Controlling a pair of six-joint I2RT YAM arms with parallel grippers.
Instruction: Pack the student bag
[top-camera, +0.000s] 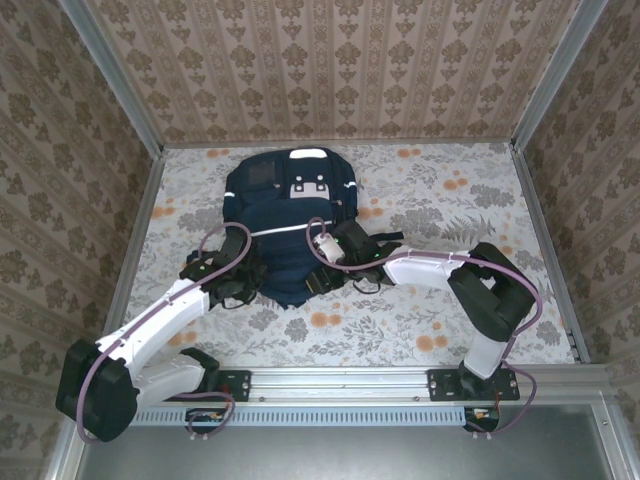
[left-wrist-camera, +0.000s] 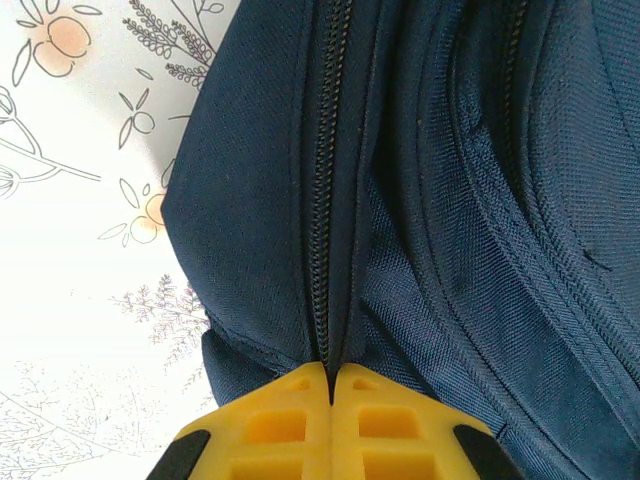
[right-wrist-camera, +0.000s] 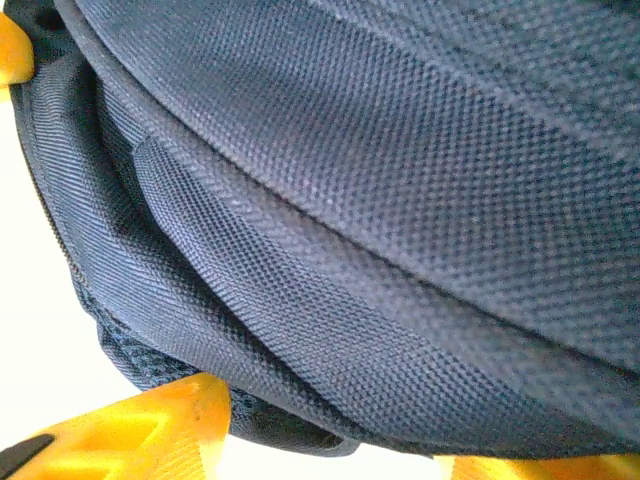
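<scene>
Looking down, we see the wide table (top-camera: 450, 320), covered in a pale cloth printed with orange flowers and grey leaves. On it, toward the far middle, lies the student bag (top-camera: 285, 215), a large dark navy fabric backpack with grey-white patches at its far end. Both arms reach to its near end, one at each side. The right gripper (top-camera: 320, 278), with yellow fingers (right-wrist-camera: 170, 420), stands with its jaws apart and the bag's navy weave bulging between them; we cannot tell whether it clamps. The left gripper (left-wrist-camera: 330, 375) is closed, its yellow fingertips pressed together against the bag just where a dark zipper (left-wrist-camera: 325, 200) runs down to them.
</scene>
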